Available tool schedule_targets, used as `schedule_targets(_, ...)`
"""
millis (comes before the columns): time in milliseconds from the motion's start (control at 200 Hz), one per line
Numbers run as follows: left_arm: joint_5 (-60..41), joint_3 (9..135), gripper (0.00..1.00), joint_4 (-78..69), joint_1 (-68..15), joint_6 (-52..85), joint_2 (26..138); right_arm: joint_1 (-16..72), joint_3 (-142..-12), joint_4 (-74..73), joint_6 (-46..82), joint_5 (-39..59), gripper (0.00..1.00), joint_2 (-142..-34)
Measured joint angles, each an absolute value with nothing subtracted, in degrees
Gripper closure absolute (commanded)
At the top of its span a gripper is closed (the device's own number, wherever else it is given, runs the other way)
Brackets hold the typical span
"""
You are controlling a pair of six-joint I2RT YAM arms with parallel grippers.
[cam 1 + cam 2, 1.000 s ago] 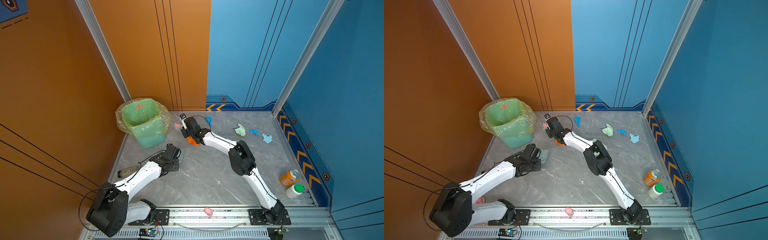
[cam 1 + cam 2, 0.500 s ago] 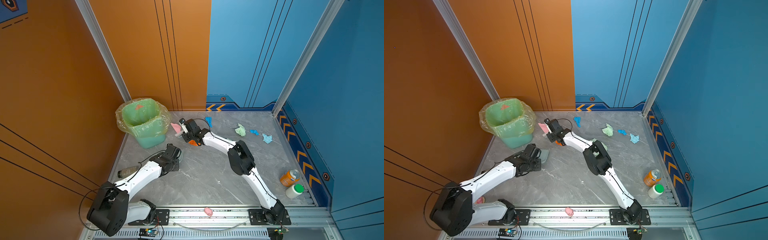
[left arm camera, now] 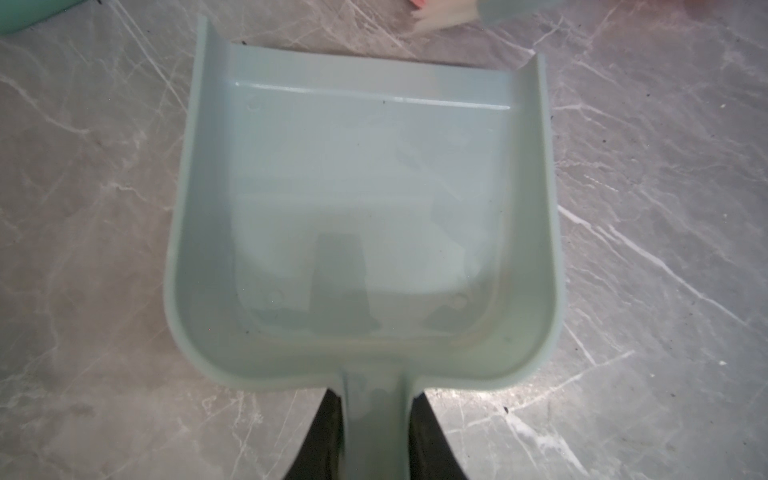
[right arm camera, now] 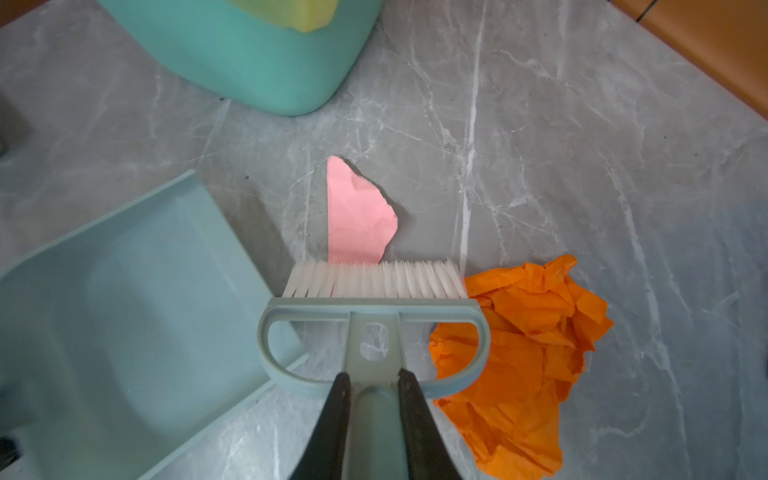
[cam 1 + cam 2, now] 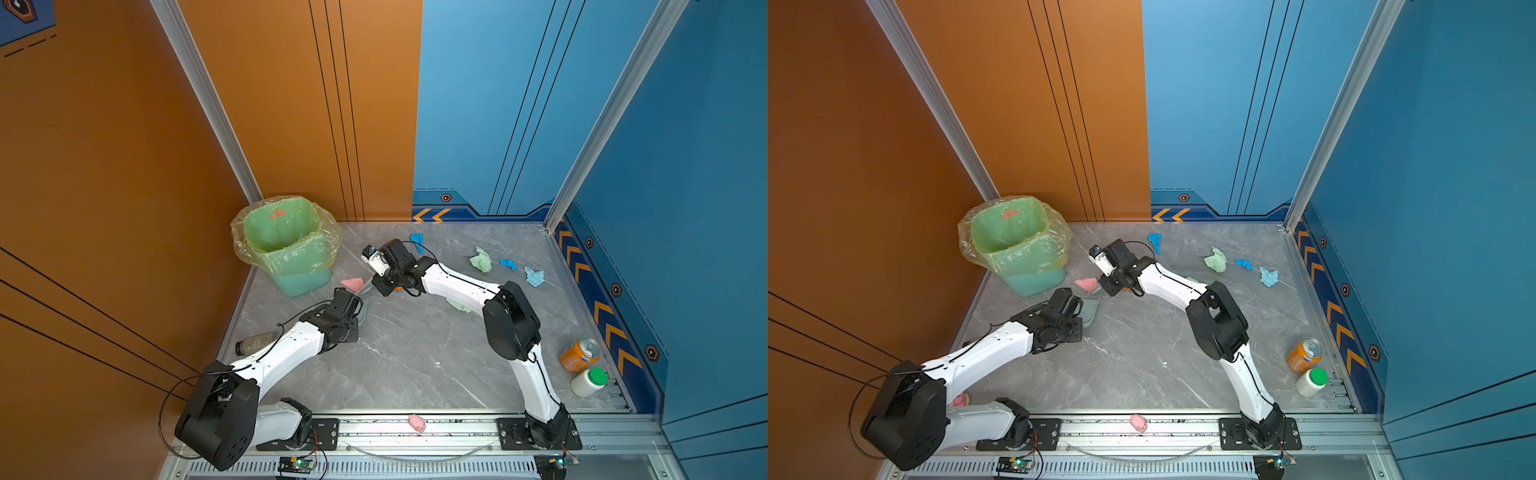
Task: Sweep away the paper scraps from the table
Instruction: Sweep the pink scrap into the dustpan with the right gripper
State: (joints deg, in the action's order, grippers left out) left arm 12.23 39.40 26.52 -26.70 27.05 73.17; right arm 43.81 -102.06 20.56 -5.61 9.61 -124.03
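My right gripper is shut on the handle of a grey-blue brush. Its white bristles touch a flat pink paper scrap on the grey marble table. A crumpled orange scrap lies against the brush's other side. My left gripper is shut on the handle of the empty dustpan, whose mouth sits just short of the pink scrap. Farther right lie a blue scrap, a pale green one, a small blue one and a light blue one.
A green bin with a plastic liner stands at the back left, close to the brush. A dark bottle lies at the left edge. An orange can and a white bottle stand front right. A pink pig toy sits on the front rail.
The right gripper has drawn the brush nearer, and the pink scrap has slid with it toward the dustpan's mouth. The left arm and dustpan have barely moved.
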Motion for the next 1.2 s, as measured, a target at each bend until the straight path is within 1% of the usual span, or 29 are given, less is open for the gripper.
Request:
schedule_targets(115,12.23,39.40,1.00,26.48,-26.70,26.94,74.11,43.07,-99.59,19.29,-5.56,11.40,1.00,-120.66)
schedule_targets(255,12.23,39.40,1.00,26.46,-26.70,26.83,75.31,41.60,-100.03,16.67,-4.89,11.00,1.00,-120.44)
schedule_targets(521,12.23,38.87,1.00,25.78,-26.70,26.85,75.72,41.43,-110.93,17.28,-4.51,5.67,1.00,-128.51)
schedule_targets(726,12.23,38.33,1.00,24.77,-26.70,26.85,76.64,44.21,-111.90,21.06,-7.77,1.87,1.00,-131.09)
schedule_targets(841,12.23,38.33,1.00,24.36,-26.70,26.87,77.36,45.58,-111.04,22.11,-10.00,1.28,1.00,-131.02)
schedule_targets(996,12.23,38.33,1.00,23.79,-26.70,26.87,77.71,46.41,-106.63,23.00,-13.26,2.39,1.00,-129.99)
schedule_targets(1196,12.23,38.33,1.00,23.70,-26.70,26.87,77.71,46.46,-101.19,23.73,-15.88,5.41,1.00,-125.40)
